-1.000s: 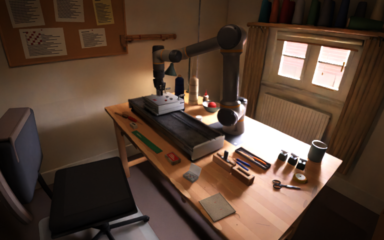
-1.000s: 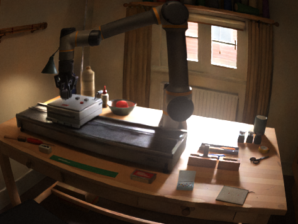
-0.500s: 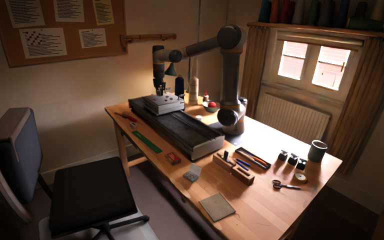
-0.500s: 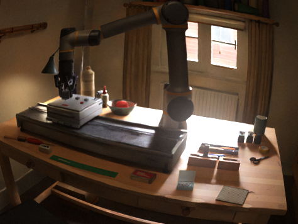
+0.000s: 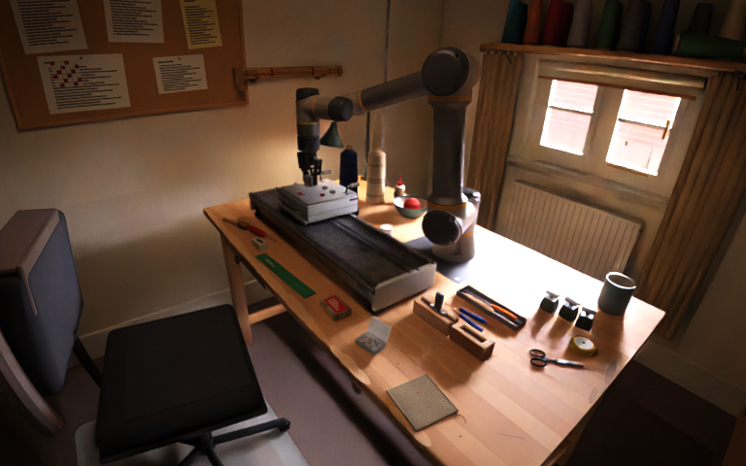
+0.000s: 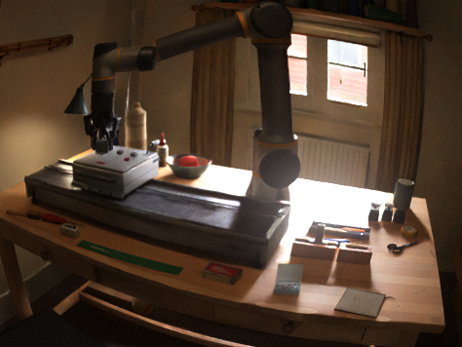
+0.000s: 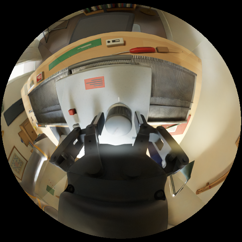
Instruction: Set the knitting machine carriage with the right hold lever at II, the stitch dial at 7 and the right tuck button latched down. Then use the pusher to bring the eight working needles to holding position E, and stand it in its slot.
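Note:
The grey carriage [image 5: 318,201] [image 6: 115,170] [image 7: 103,94] sits on the far end of the knitting machine's dark needle bed [image 5: 352,250] [image 6: 161,213]. Its ribbed round stitch dial [image 7: 118,118] stands at the carriage's rear edge, and my open gripper [image 7: 118,120] [image 5: 311,177] [image 6: 102,144] hangs around it, holding nothing. A red button [image 7: 72,111] shows on the carriage top to the dial's left. The dark pusher [image 5: 439,303] [image 6: 319,233] stands in a wooden block near the bed's other end.
The wall runs close behind the carriage, with yarn cones [image 5: 376,174] and a bowl [image 5: 410,206] beside it. A screwdriver [image 7: 141,49], a green ruler [image 5: 285,276] and a red box [image 5: 335,306] lie along the desk's front edge.

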